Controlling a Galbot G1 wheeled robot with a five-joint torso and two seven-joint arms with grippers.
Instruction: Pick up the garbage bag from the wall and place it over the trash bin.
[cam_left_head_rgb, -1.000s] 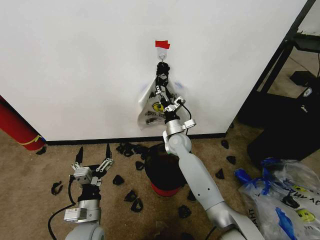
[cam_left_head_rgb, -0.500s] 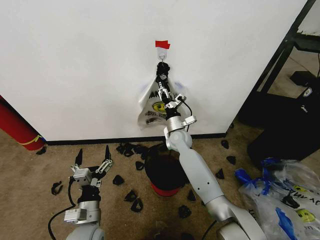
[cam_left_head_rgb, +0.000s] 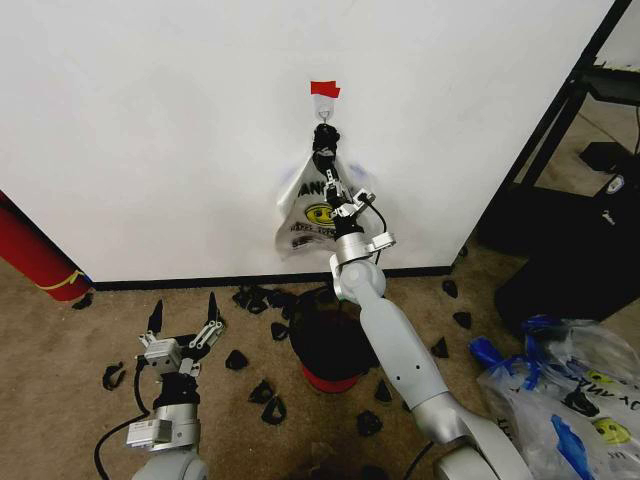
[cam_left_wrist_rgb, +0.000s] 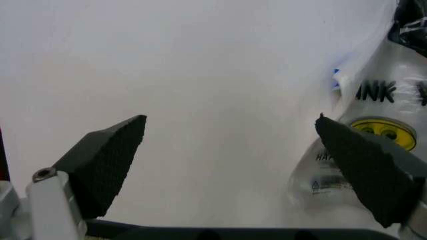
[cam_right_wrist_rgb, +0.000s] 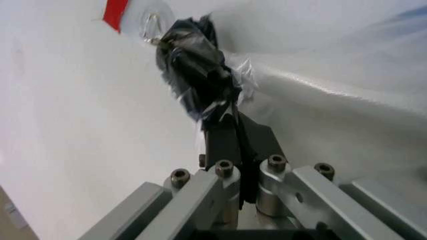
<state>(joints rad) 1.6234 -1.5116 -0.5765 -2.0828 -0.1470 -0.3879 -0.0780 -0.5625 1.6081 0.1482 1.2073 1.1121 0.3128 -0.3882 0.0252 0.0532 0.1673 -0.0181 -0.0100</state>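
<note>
Moved: the right arm has stayed at about the same height over the last second, its gripper (cam_left_head_rgb: 333, 190) now closed, just under the knot; the left arm has barely shifted.
Bag: the garbage bag (cam_left_head_rgb: 308, 215) hangs on the wall (cam_left_head_rgb: 150, 120) from a small hook (cam_left_head_rgb: 325, 118) below a strip of red tape (cam_left_head_rgb: 324, 89), smiley face showing, its dark bunched handles (cam_right_wrist_rgb: 197, 70) gathered at the hook.
Right gripper: up against the bag's neck; from its wrist, the fingers (cam_right_wrist_rgb: 227, 145) look pressed together on the plastic just below the bunch, so I'd call it a pinch on the bag.
Left gripper: the left gripper (cam_left_head_rgb: 183, 318) is parked low over the carpet, fingers (cam_left_wrist_rgb: 107, 160) spread wide, nothing between them.
Bin: the trash bin (cam_left_head_rgb: 325, 345) stands on the floor right below the bag, against the baseboard.
Doing it well: I'd say lift up first so the handles clear the hook, then draw away from the wall; pulling straight out risks tearing thin plastic.
Stage: early, bag not yet off the hook.
</note>
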